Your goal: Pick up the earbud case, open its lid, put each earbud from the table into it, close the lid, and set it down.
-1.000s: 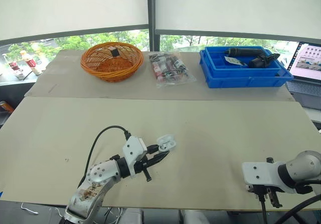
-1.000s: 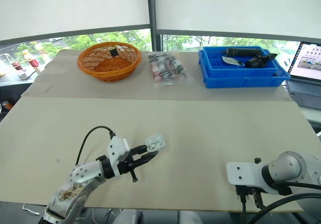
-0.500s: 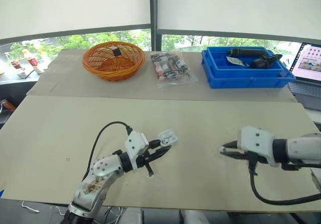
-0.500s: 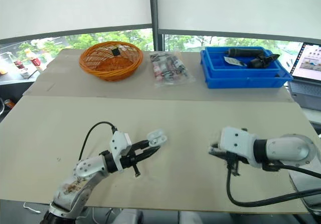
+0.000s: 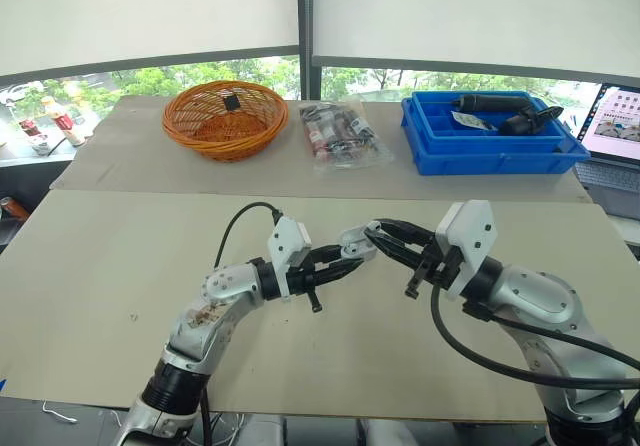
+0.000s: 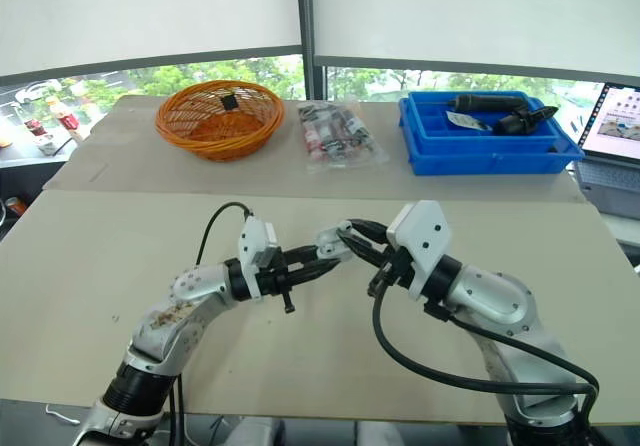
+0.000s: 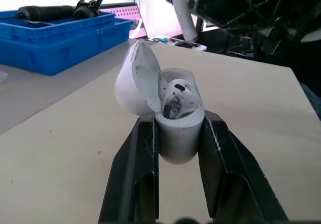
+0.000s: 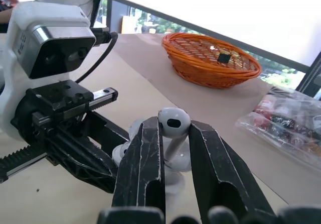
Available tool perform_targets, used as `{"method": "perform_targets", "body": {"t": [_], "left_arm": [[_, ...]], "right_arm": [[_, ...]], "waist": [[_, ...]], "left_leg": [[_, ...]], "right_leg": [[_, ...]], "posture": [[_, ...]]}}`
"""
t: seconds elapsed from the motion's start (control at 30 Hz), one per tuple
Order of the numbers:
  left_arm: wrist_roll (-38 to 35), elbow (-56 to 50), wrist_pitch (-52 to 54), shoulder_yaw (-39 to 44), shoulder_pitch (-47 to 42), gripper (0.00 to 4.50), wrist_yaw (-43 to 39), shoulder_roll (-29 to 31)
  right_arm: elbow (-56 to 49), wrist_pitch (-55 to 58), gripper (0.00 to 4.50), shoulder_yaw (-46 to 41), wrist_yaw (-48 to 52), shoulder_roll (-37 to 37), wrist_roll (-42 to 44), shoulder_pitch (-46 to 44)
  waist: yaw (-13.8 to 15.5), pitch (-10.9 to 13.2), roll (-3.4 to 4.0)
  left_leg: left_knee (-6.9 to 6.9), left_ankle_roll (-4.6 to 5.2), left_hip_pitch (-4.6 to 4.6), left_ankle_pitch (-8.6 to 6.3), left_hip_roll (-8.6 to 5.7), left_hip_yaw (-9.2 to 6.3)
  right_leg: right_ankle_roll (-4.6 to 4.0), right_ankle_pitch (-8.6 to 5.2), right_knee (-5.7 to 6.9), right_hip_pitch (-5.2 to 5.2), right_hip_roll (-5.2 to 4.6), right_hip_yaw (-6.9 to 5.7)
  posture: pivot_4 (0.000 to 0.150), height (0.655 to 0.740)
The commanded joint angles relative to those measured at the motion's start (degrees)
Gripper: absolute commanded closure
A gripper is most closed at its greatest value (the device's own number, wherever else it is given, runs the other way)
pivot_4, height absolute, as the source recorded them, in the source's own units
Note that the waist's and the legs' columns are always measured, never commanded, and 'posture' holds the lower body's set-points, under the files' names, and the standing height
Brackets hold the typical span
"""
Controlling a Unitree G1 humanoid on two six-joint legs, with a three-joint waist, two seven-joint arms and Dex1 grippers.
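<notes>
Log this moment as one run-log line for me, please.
left gripper: shut on case, lid open, one earbud seated | right gripper: shut on second earbud, at open case | stage: second earbud not yet in

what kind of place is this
Probably an office or lab bench set up for robot trials: a board-covered table beside big shaded windows, an open laptop at its right edge, and a blue bin holding tools at the back.
</notes>
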Motion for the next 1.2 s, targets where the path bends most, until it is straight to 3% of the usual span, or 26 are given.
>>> {"method": "perform_targets", "body": {"t": [0.03,0.57,1.2], "left_arm": [[-1.19,0.04,-0.12,0.93,-1.18,3.92,-0.99,-0.14],[-0.98,0.43,-0.54,1.67,-1.37,3.92,-1.54,0.53],[-0.57,1.28,-0.97,1.39,-1.99,3.92,-2.32,0.67]], "right_arm": [[-0.06,-3.41,4.16,1.69,-2.45,2.1,-1.36,0.23],[7.95,-15.69,4.16,5.5,-3.07,2.37,-10.03,3.87],[8.19,-17.72,4.16,8.69,-3.31,2.37,-13.48,4.8]], "waist": [[-0.16,0.0,0.0],[-0.16,0.0,0.01],[-0.14,0.01,0.01]], "left_leg": [[-0.01,0.0,0.01,0.0,0.01,0.0],[-0.02,0.0,-0.01,0.0,0.0,0.0],[-0.02,0.0,-0.01,0.0,0.0,0.0]], "right_leg": [[0.0,0.0,0.01,-0.01,0.01,0.01],[0.0,0.0,0.02,-0.04,0.01,0.01],[0.0,0.0,0.01,-0.04,0.01,0.02]], "posture": [[0.15,0.7114],[0.15,0.7114],[0.15,0.7114]]}}
